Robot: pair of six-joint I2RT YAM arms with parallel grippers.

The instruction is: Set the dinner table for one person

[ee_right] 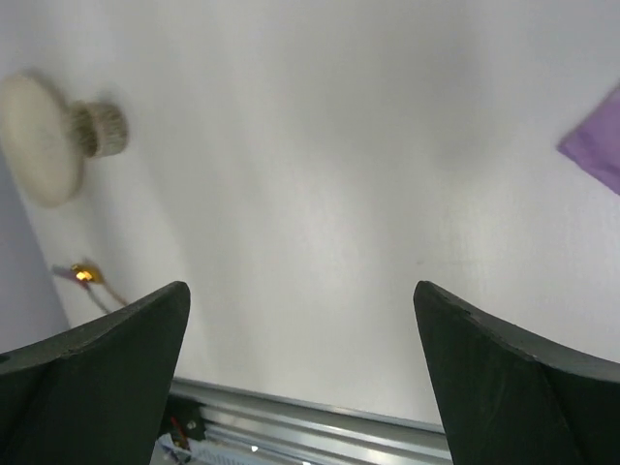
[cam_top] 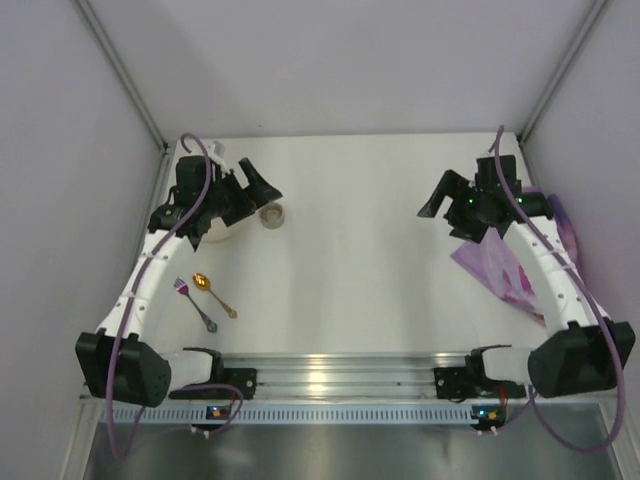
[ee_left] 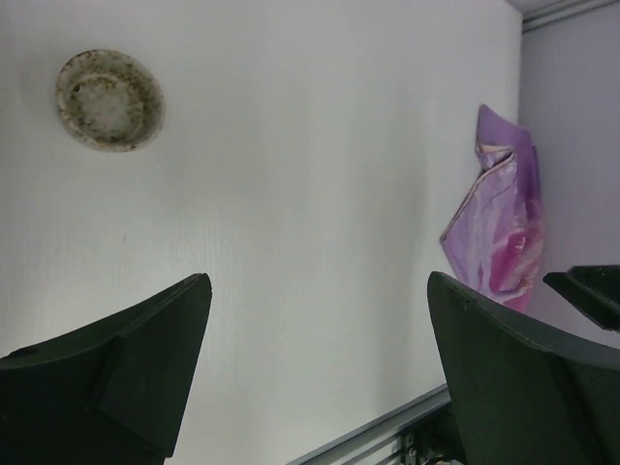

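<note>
The large, flat, matte white dinner table [cam_top: 360, 260] spreads out ahead of the two arm bases, with a crumpled purple printed placemat [cam_top: 500, 268] at its right edge. On the left, a small round speckled bowl [cam_top: 271, 215] sits just beside a cream round plate [cam_top: 222, 233] partly hidden under the left arm. Nearer the front are a gold metal spoon [cam_top: 213, 293] and a slim silver-handled utensil [cam_top: 197, 307], possibly a fork. The left gripper [ee_left: 318, 291] and right gripper [ee_right: 300, 291] hover above the table, fingers spread wide, holding nothing.
</note>
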